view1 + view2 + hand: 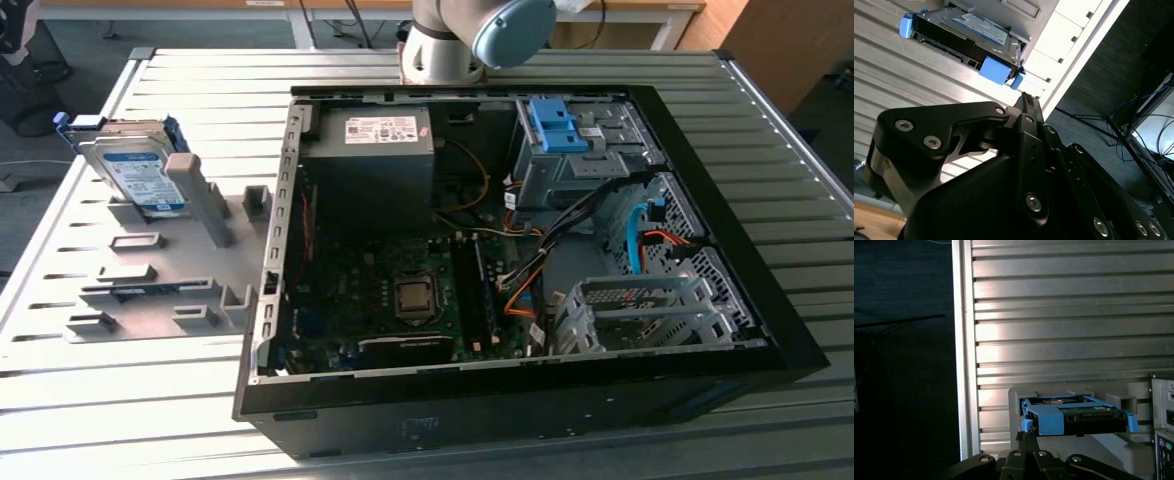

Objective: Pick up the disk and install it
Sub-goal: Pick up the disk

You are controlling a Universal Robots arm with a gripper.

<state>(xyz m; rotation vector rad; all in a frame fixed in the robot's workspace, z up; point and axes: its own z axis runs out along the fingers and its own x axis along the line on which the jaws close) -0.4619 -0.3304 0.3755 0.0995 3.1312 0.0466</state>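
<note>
- While the jaws sit clenched on nothing in both wrist views, the arm (461,40) stands at the far side of the open PC case (467,425) in the exterior view.
- Worktop (134,400): ribbed aluminium slats, with dark floor (904,390) past its edge.
- Disk (134,170) is propped in a grey fixture (160,270), off the case to the exterior view's left and apart from it.
- Disk stands on edge, tilted. Its long axis slants up off the fixture, label face showing.
- Jaws are near the disk, not touching.

No legible text — none anywhere.
</note>
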